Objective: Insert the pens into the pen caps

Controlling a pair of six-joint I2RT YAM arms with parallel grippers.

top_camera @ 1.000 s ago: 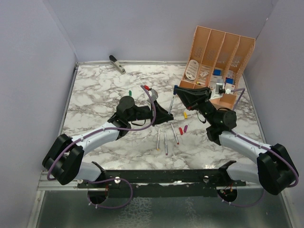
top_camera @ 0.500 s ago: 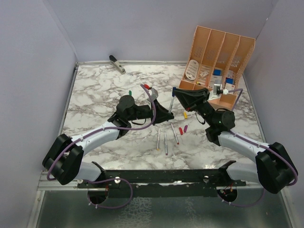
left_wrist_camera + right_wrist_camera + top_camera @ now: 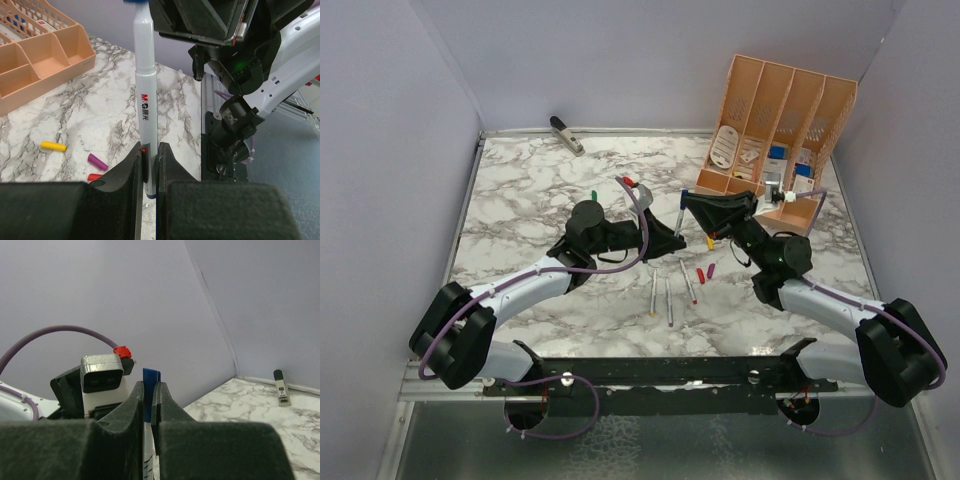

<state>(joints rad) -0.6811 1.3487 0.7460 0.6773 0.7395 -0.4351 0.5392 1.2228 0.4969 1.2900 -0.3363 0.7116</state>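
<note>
My left gripper (image 3: 672, 243) (image 3: 149, 150) is shut on a white pen (image 3: 680, 217) (image 3: 147, 95) and holds it upright above the table. My right gripper (image 3: 689, 200) (image 3: 148, 387) is shut on the blue cap (image 3: 683, 193) (image 3: 151, 387), which sits at the pen's top end (image 3: 136, 1). The pen's barrel (image 3: 148, 462) shows just below the cap. Three more pens (image 3: 669, 298) lie on the marble between the arms. The red cap (image 3: 700, 273), magenta cap (image 3: 711, 270), yellow cap (image 3: 710, 241) and green cap (image 3: 593, 194) lie loose around them.
An orange desk organizer (image 3: 785, 110) stands at the back right, close behind my right gripper. A grey-black stapler-like object (image 3: 566, 134) lies at the back left edge. Purple walls enclose the marble table (image 3: 530, 200).
My right gripper has moved down slightly with the blue cap, still at the top end of the upright pen. The left arm and its pen have stayed put.
</note>
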